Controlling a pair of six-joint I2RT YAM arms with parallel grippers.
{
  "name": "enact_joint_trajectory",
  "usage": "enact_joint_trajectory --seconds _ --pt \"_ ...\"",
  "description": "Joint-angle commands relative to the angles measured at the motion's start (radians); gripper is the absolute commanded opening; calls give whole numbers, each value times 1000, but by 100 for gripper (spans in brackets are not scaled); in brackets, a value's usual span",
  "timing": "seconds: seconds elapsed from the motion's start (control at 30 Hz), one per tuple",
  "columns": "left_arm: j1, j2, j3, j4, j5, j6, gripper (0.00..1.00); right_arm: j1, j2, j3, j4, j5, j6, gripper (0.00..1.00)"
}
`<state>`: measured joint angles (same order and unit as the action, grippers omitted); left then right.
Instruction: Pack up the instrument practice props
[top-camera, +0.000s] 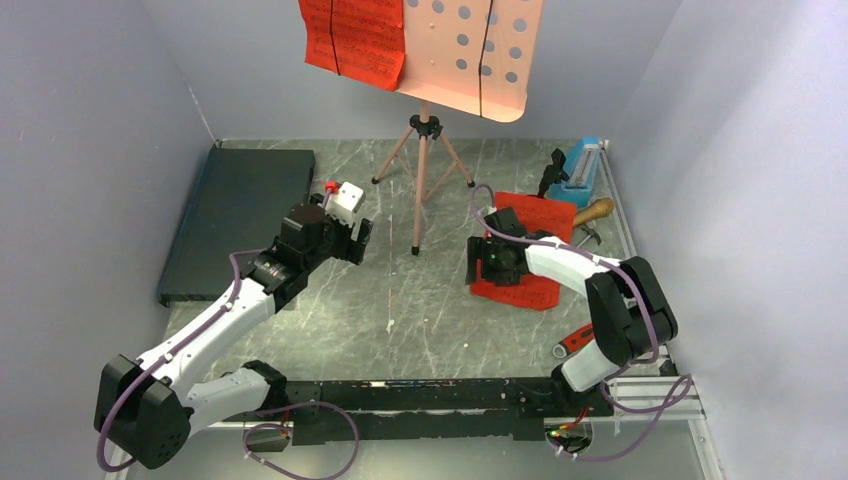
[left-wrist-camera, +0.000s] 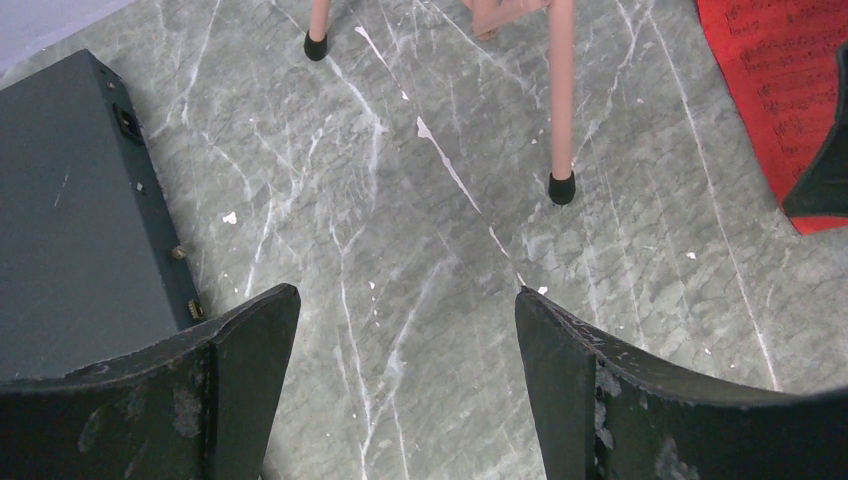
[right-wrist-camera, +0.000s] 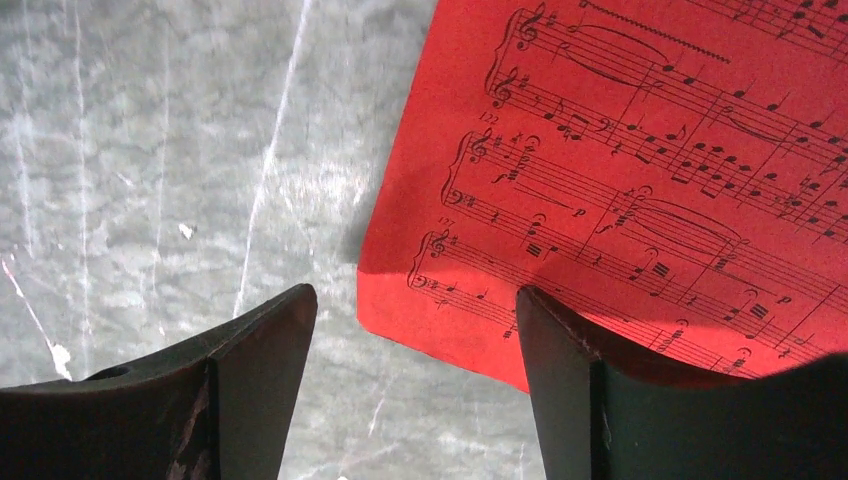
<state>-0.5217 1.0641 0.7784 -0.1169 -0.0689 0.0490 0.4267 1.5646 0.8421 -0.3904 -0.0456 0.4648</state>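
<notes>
The pink tripod music stand (top-camera: 424, 170) stands at the back middle, with red sheet-music pages (top-camera: 352, 40) on its perforated desk (top-camera: 480, 50). Another red sheet (top-camera: 535, 285) lies flat on the table at the right. The blue metronome (top-camera: 585, 165) stands at the back right, a black mic stand (top-camera: 550, 172) beside it and a wooden-handled hammer (top-camera: 594, 211) lying nearby. My right gripper (top-camera: 472, 262) is open and low at the sheet's left edge; in the right wrist view (right-wrist-camera: 415, 305) one finger is over the sheet's (right-wrist-camera: 640, 170) corner. My left gripper (top-camera: 360, 243) is open and empty (left-wrist-camera: 405, 310) near a tripod leg (left-wrist-camera: 560, 100).
A flat dark case (top-camera: 235, 220) lies at the left, also in the left wrist view (left-wrist-camera: 70, 200). A red-handled wrench (top-camera: 575, 340) lies by the right arm's base. Grey walls close in the table on three sides.
</notes>
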Motion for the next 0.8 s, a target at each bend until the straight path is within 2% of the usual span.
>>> enact_joint_trajectory --seconds 0.0,0.3,0.43,0.57,0.77 --pt "-6 -26 29 17 -19 8 84 20 -44 -50 -168 -55 56 77" --pt "-6 -30 30 21 -25 15 84 59 -273 -167 -403 -139 123 78" --pt "-6 -32 29 22 -34 19 85 60 -351 -113 -451 -95 115 78" --pt "-6 -32 30 21 -30 17 84 46 -305 18 -390 27 89 78" --pt "-6 -48 26 20 -42 17 85 -27 -136 122 -205 88 44 79"
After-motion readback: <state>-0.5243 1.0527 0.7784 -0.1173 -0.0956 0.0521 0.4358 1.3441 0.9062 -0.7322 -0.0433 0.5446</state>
